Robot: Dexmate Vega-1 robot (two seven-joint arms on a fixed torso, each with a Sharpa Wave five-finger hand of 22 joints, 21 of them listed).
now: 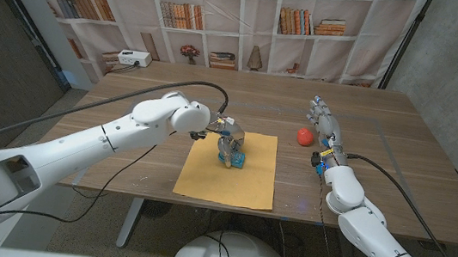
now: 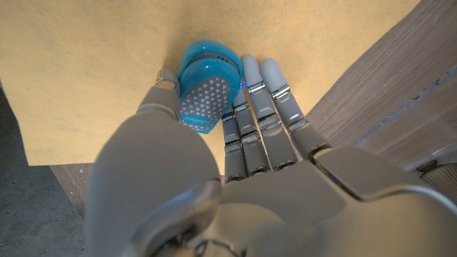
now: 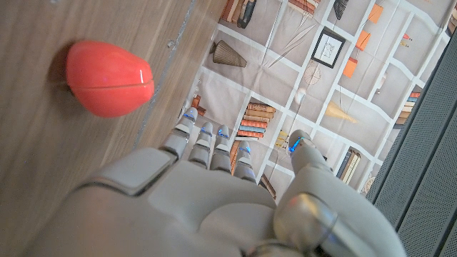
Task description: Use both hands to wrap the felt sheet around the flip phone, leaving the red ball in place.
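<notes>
Phone: the blue flip phone (image 2: pixel 207 86) lies on the yellow felt sheet (image 1: pixel 229 169), near its far middle, likely so the edges can fold over it.
Left hand: the left hand (image 1: pixel 226 137) grasps the phone between thumb and fingers, seemingly steadying it.
Right hand: the right hand (image 1: pixel 323 122) is released, fingers apart, raised just beside the red ball (image 1: pixel 304 136).
Ball: on the wooden table (image 1: pixel 398 165), apart from the felt, untouched.
</notes>
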